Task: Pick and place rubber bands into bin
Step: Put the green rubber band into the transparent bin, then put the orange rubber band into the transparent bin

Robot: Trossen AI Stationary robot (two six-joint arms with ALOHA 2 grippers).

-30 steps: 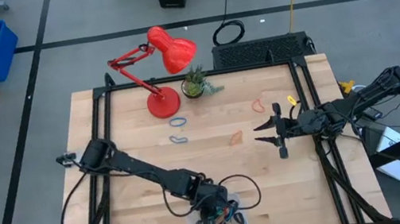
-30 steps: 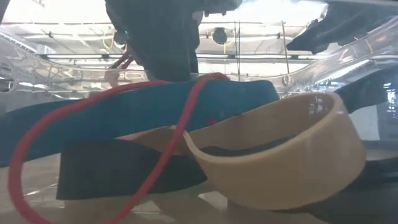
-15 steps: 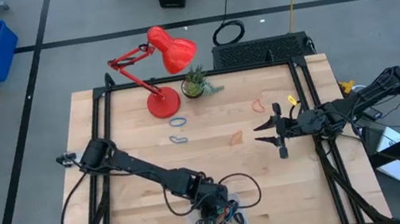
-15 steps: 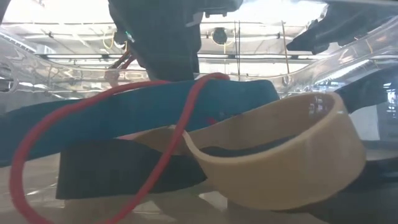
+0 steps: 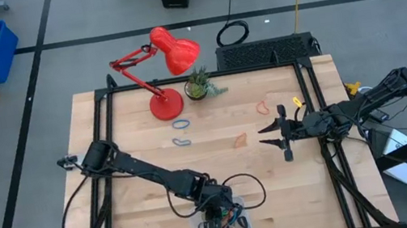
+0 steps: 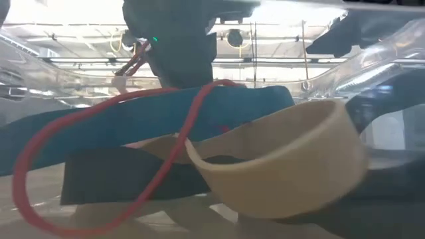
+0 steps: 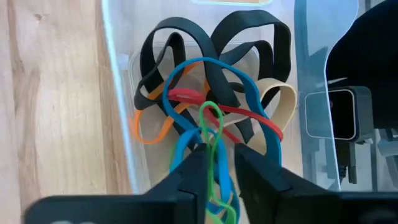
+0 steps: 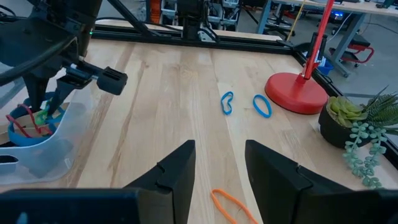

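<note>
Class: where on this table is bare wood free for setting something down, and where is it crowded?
Free: the wood between the blue bands and the bin, and the near right corner of the table. Crowded: the bin under the left gripper, and the far edge by the red lamp and plant.

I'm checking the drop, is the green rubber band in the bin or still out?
In the bin: the green rubber band lies under the left gripper fingers on the other bands in the bin.
</note>
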